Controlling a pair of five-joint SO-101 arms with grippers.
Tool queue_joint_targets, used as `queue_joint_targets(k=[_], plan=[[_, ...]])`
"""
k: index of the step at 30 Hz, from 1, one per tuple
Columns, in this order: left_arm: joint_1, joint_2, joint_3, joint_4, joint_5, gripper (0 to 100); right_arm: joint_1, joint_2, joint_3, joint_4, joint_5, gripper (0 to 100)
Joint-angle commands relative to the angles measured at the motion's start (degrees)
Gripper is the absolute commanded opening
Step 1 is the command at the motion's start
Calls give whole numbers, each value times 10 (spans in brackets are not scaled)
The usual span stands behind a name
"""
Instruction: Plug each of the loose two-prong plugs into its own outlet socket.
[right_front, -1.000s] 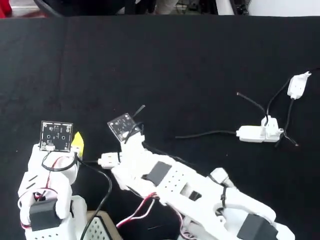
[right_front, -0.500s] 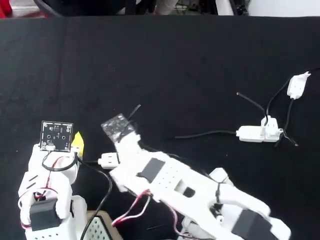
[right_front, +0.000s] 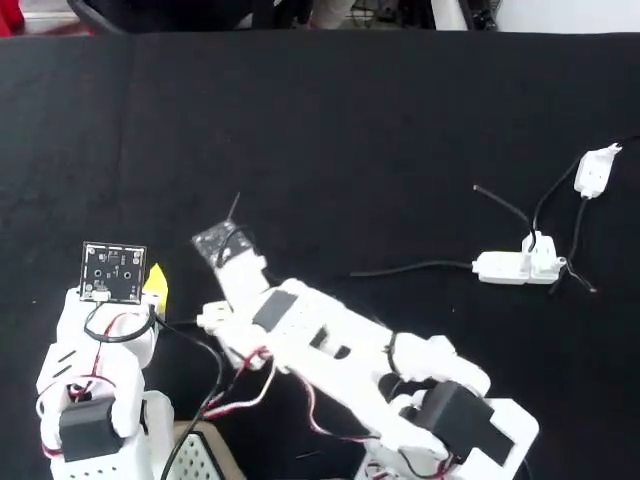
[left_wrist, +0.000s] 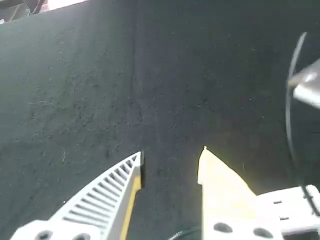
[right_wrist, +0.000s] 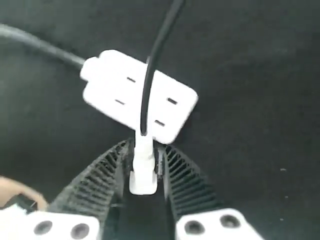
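Observation:
My right gripper (right_wrist: 145, 150) is shut on a small white two-prong plug (right_wrist: 143, 172). The plug's black cord (right_wrist: 150, 85) runs across the face of a white outlet socket (right_wrist: 137, 102) lying just beyond the fingertips; the prongs are hidden. In the high view that socket (right_front: 213, 318) lies on the black cloth beside the right arm's wrist (right_front: 262, 310), close to the left arm. My left gripper (left_wrist: 170, 162) is open over bare cloth, and its yellow finger (right_front: 157, 282) shows beside the left wrist.
At the right of the table lies a second white socket (right_front: 505, 266) with a plug (right_front: 541, 250) in it. A further white plug piece (right_front: 596, 173) lies behind it among black cords. A black cord (left_wrist: 290, 115) crosses the left wrist view's edge.
The right arm has lowered its gripper a little and shifted its wrist slightly to the left, carrying the plug and its cord end along. The left arm has not moved.

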Motion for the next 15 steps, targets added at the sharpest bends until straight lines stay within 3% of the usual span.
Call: queue_joint_targets(k=[1,15], plan=[[-6,-1,-3,-13,1,192,43,-9,-30,-21,4,11],[-6,-1,-3,-12,0,192,132,-8,-22,-170,67,11]])
